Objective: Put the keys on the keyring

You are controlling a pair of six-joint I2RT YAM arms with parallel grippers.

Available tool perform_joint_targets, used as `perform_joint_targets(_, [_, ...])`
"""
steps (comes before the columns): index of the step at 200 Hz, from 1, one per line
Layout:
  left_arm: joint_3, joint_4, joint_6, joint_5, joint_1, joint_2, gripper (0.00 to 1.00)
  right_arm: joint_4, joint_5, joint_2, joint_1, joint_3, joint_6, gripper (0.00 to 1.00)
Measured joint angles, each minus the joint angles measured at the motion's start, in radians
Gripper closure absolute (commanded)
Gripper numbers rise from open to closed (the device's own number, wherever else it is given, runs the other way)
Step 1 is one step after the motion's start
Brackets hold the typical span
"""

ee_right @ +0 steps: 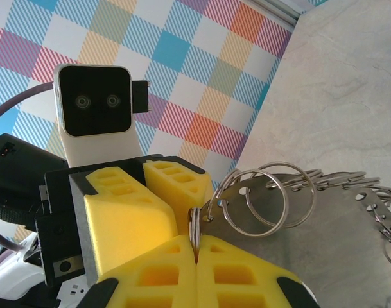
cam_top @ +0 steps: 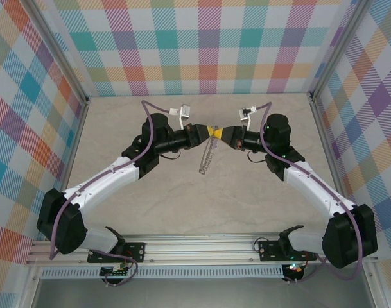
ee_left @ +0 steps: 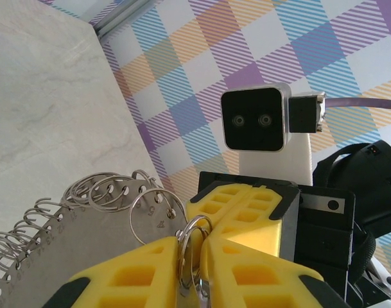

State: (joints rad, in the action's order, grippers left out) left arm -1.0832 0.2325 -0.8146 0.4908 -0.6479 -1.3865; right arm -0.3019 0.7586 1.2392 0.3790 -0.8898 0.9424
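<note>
Above the middle of the table my two grippers meet tip to tip, the left gripper [cam_top: 208, 131] and the right gripper [cam_top: 220, 133]. Below them hangs the keyring [cam_top: 206, 159], a flat grey plate fringed with small wire loops. In the left wrist view, the left gripper [ee_left: 192, 245] is partly open around wire loops at the keyring's [ee_left: 73, 256] edge, with the right gripper [ee_left: 205, 212] facing it. From the right wrist, the right gripper [ee_right: 196, 247] pinches a loop of the keyring [ee_right: 323, 218], and the left gripper [ee_right: 185, 208] is close behind it. The keys are out of view.
Both grippers work above the pale table [cam_top: 182, 199]. Checked walls [cam_top: 201, 45] stand at the back and on both sides. A metal rail [cam_top: 201, 247] carrying the arm bases runs along the near edge.
</note>
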Motion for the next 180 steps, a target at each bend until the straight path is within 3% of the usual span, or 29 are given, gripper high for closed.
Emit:
perform_joint_targets(26, [0.0,-0.004,0.012,-0.013,-0.003,0.0,0.91,-0.005,0.002,0.001,0.0,0.0,0.0,1.0])
perform_joint_targets(94, [0.0,0.0,0.019,-0.027,-0.009,-0.015,0.89,-0.004,0.002,0.004,-0.005,0.006,0.0,1.0])
perform_joint_targets(121, [0.0,0.007,0.022,-0.032,-0.01,-0.032,1.0,0.002,0.0,0.011,-0.011,0.011,0.0,1.0])
perform_joint_targets(158, [0.0,0.011,0.026,-0.037,-0.011,-0.045,1.0,0.008,-0.006,0.017,-0.015,0.017,0.0,1.0])
perform_joint_targets(180, [0.0,0.016,0.026,-0.038,-0.013,-0.046,1.0,0.01,-0.008,0.017,-0.016,0.018,-0.004,0.69])
